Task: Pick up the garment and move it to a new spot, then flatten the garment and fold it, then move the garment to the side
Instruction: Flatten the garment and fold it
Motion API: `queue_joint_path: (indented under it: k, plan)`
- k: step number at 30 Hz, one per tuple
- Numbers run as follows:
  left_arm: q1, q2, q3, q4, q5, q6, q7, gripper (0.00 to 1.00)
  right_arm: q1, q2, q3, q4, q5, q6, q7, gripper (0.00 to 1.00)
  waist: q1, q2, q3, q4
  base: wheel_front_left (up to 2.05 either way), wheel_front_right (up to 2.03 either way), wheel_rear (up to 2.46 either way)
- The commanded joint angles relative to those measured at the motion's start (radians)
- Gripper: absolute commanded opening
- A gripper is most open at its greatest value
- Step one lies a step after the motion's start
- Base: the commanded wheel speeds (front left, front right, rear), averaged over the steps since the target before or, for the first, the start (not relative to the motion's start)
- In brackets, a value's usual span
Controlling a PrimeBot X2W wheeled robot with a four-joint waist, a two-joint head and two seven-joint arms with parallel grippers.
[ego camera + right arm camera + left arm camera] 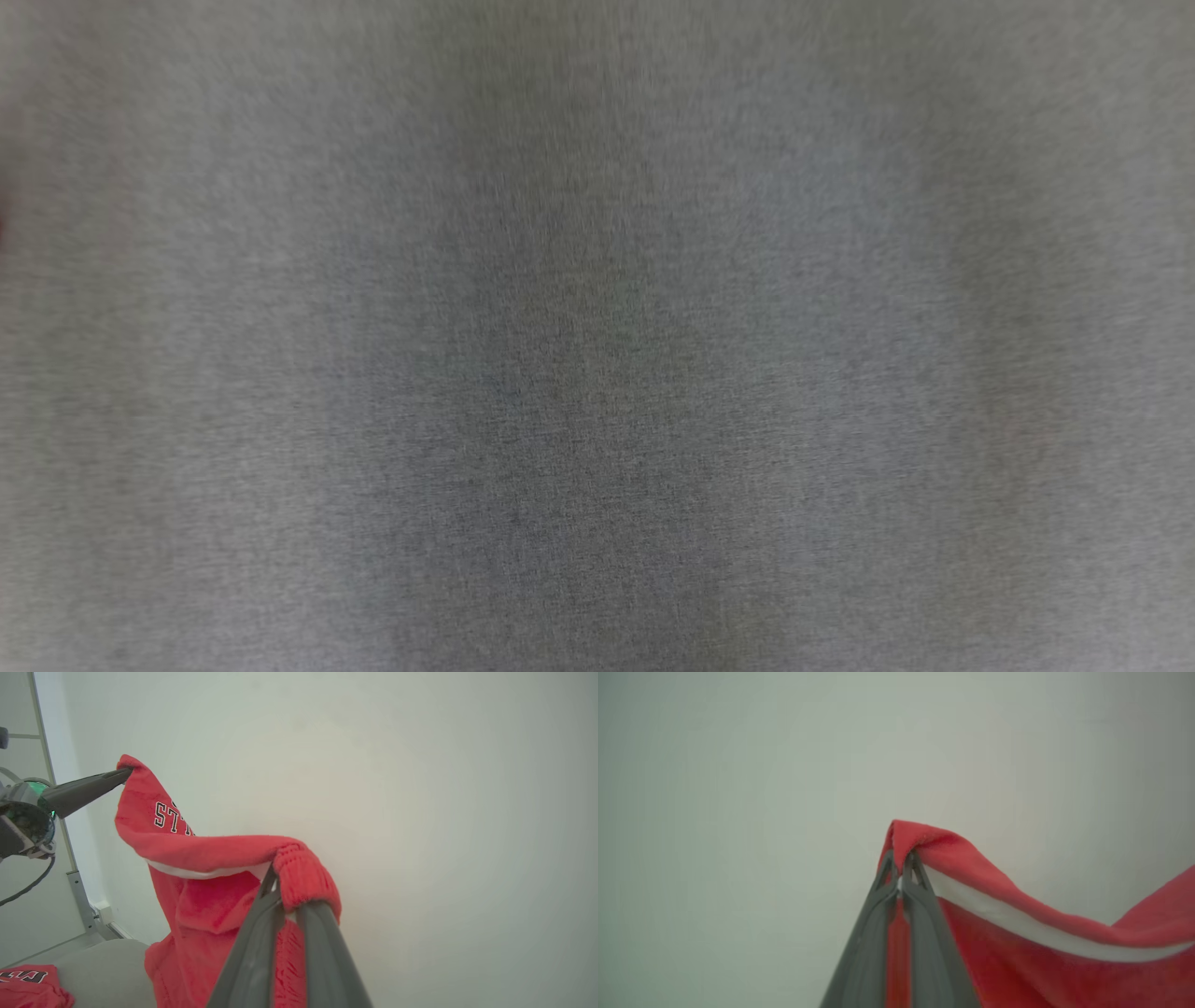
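The garment point(201, 896) is off the surface point(107, 970) and hangs in the air between the two arms, in front of a pale wall point(420, 788). The pick-up looks done, and the carry to a new spot seems to be the step in hand. Setting it down, flattening, folding and moving it aside are all left.

The left end effector point(901, 858) is pinched shut on a top corner of the red cloth, just above a white band point(1017, 926). The right end effector point(280, 891) is clamped tight on a ribbed cuff point(303, 877) at the other end. The cloth sags between the two grips, and the rest drapes down toward the near left.

The right wrist view gives the most. It shows the left end effector's tip point(124, 771) at the far left, black-and-white lettering point(170, 819) on the garment, and the grey surface low at the left. A second red piece point(28, 984) with lettering lies on that surface; whether it is a separate garment I cannot tell. The left wrist view shows its own grip close up, with the band running off to the right. The head view gives a blurred grey weave point(597, 336), likely the surface close up.
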Motion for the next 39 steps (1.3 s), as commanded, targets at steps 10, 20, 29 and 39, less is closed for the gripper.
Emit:
queue_joint_path:
  k: [10,20,29,39]
  plan:
    - [-0.215,-0.001,-0.061,0.18,-0.077,0.002,-0.094,0.0,-0.273,-0.019,0.162,0.116,0.016,-0.002,-0.019,0.0,-0.0005,-0.0004,0.171,0.017,0.0,0.0,0.0]
    - [-0.041,0.053,-0.184,0.136,-0.217,0.002,-0.193,0.0,-0.181,-0.123,0.347,0.046,0.116,-0.002,-0.116,0.0,-0.0005,-0.0004,0.14,0.01,0.0,0.0,0.0]
    - [0.455,0.154,-0.191,-0.051,-0.338,0.029,-0.29,0.0,0.158,-0.286,0.435,-0.171,0.21,-0.002,-0.229,0.0,-0.0005,-0.0004,-0.009,0.007,0.0,0.0,0.0]
    - [1.076,0.109,-0.052,-0.368,-0.358,0.151,-0.301,0.0,0.635,-0.401,0.438,-0.352,0.225,-0.002,-0.277,0.0,-0.0005,-0.0004,-0.173,0.023,0.0,0.0,0.0]
